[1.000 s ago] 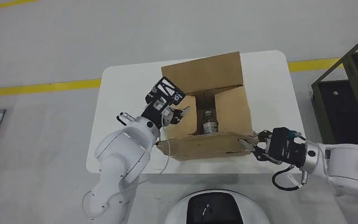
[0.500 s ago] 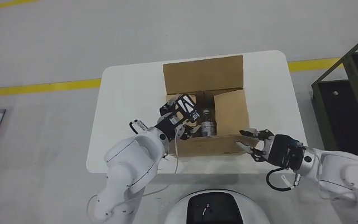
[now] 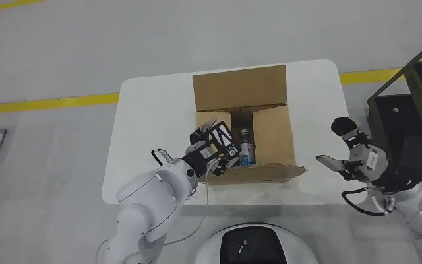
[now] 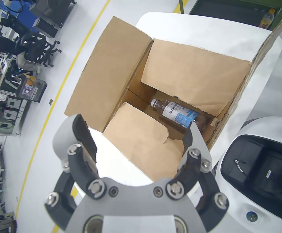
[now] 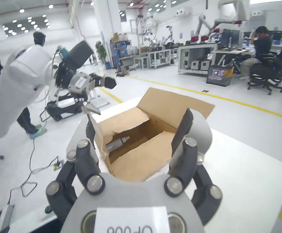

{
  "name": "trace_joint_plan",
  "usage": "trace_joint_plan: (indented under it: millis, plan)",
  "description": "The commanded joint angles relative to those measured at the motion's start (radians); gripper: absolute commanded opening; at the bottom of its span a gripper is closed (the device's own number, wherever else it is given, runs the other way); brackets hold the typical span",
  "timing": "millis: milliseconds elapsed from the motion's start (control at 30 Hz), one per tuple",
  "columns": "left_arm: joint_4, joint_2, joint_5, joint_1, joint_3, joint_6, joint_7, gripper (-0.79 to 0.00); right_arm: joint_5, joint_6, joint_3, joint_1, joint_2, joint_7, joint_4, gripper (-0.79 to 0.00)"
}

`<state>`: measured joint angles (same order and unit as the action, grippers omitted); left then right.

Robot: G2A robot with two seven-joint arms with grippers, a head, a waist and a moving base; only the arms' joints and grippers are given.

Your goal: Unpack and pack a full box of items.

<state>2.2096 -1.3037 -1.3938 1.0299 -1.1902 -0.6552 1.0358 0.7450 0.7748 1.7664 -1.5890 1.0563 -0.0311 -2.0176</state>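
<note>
An open cardboard box (image 3: 241, 88) stands mid-table with its flaps spread. A clear bottle (image 3: 246, 150) with a blue-and-white label lies on the box floor; the same bottle (image 4: 179, 113) shows past the left fingers, and the bottle (image 5: 116, 143) shows through a gap between the flaps. My left gripper (image 3: 221, 150) hovers open over the box's near left part, above the left flap (image 4: 141, 141), holding nothing. My right gripper (image 3: 334, 142) is open and empty, off the box's right side, facing the box (image 5: 154, 132). The left gripper (image 5: 92, 88) appears beyond it.
The white table (image 3: 151, 119) has bare room left of the box and a narrower strip on its right. A dark green rack (image 3: 395, 112) stands off the table's right edge. A yellow bottle (image 4: 267, 16) sits on a green shelf beyond the table.
My right gripper let go of the near flap's right corner and pulled back to the right, rising. My left gripper moved from the box's far left edge toward its near side.
</note>
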Motion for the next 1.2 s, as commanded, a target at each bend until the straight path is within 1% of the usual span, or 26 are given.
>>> trace_joint_plan:
  millis: [0, 133, 200, 367, 467, 633, 767, 867, 967, 1067, 1167]
  plan:
    - [0.009, 0.004, 0.012, 0.011, -0.002, -0.017, 0.008, 0.0, -0.07, -0.037, -0.01, 0.003, 0.001, 0.025, 0.012, -0.785]
    - [0.031, 0.01, 0.047, 0.034, -0.001, -0.04, 0.026, 0.0, -0.178, -0.128, -0.075, 0.038, 0.0, 0.16, 0.022, -0.785]
    - [0.046, 0.013, 0.064, 0.043, 0.0, -0.046, 0.033, 0.0, -0.242, -0.147, -0.122, 0.061, 0.0, 0.237, 0.024, -0.785]
    - [0.067, 0.022, 0.092, 0.058, 0.0, -0.059, 0.049, 0.0, -0.369, -0.175, -0.236, 0.121, -0.006, 0.479, 0.043, -0.785]
    - [0.071, 0.027, 0.089, 0.063, -0.013, -0.061, 0.054, 0.0, -0.391, -0.15, -0.273, 0.138, -0.011, 0.589, 0.055, -0.785]
    - [0.073, 0.033, 0.094, 0.063, -0.059, -0.023, 0.025, 0.0, -0.401, -0.045, -0.286, 0.149, -0.023, 0.702, 0.079, -0.785]
    - [0.073, 0.033, 0.094, 0.063, -0.059, -0.023, 0.025, 0.0, -0.428, 0.011, -0.29, 0.138, -0.031, 0.748, 0.088, -0.785]
    - [0.073, 0.033, 0.094, 0.063, -0.059, -0.023, 0.025, 0.0, -0.44, 0.03, -0.297, 0.131, -0.037, 0.785, 0.095, -0.785]
    - [0.068, 0.036, 0.063, 0.081, -0.055, -0.004, -0.013, 0.0, -0.405, 0.039, -0.306, 0.131, -0.041, 0.81, 0.091, -0.785]
    - [0.068, 0.039, 0.044, 0.091, -0.039, 0.005, -0.029, 0.0, -0.316, 0.033, -0.305, 0.135, -0.042, 0.787, 0.084, -0.785]
    - [0.07, 0.041, 0.032, 0.093, -0.029, 0.015, -0.028, 0.0, -0.248, 0.031, -0.317, 0.125, -0.04, 0.727, 0.082, -0.785]
